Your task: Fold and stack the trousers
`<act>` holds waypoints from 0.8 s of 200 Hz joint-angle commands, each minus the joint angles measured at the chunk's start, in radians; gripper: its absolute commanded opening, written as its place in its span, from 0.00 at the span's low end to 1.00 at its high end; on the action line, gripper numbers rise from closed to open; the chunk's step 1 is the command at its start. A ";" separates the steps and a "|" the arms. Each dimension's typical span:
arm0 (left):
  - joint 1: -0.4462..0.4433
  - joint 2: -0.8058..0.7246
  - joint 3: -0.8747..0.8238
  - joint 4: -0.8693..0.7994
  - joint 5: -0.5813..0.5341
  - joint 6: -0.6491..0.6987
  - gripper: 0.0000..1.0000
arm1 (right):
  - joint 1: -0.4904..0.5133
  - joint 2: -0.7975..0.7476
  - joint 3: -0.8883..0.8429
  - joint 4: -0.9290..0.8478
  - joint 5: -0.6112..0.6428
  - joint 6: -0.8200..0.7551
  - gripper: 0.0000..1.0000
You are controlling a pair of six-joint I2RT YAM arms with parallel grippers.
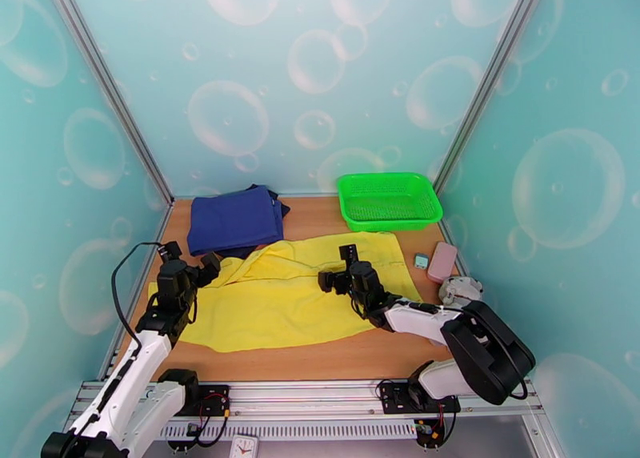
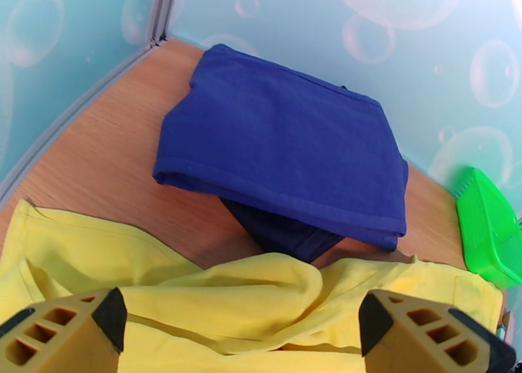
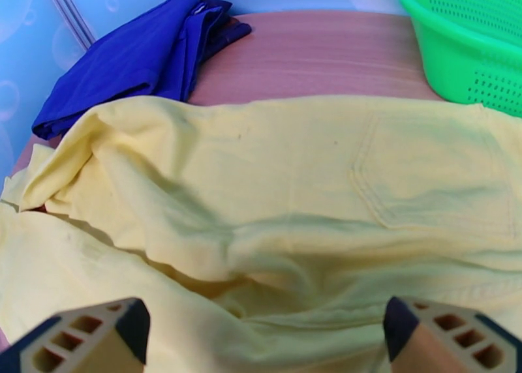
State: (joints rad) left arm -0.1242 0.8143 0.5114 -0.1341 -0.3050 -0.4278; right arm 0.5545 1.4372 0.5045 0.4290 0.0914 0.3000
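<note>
Top external view has the yellow trousers (image 1: 280,299) lying rumpled just in front of the folded navy stack (image 1: 236,219), their far edge touching it. The left gripper (image 1: 192,259) hovers near that edge, jaws spread wide and empty. The right gripper (image 1: 336,266) (also wide and empty) is over the cloth to the stack's right. The likely risk is a pinch close to the stack snagging navy cloth, or catching one layer only and dragging the fold crooked.

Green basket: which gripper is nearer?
Right. The right gripper is just in front of the basket, over the trousers; the left gripper is far left, by the blue clothes.
</note>
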 commanded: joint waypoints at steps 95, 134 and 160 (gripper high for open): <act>-0.005 -0.072 0.041 0.033 -0.049 0.040 0.98 | 0.011 -0.107 -0.085 0.131 0.073 -0.016 0.99; -0.046 0.016 0.128 0.024 0.081 0.078 0.87 | 0.010 -0.115 -0.028 -0.014 0.181 0.012 0.99; -0.108 0.118 0.145 0.026 0.128 0.126 0.80 | -0.048 -0.119 0.046 -0.170 0.184 0.083 0.98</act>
State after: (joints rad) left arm -0.1841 0.8547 0.6258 -0.0948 -0.2497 -0.3584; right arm 0.5495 1.3411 0.4736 0.4049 0.2260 0.3119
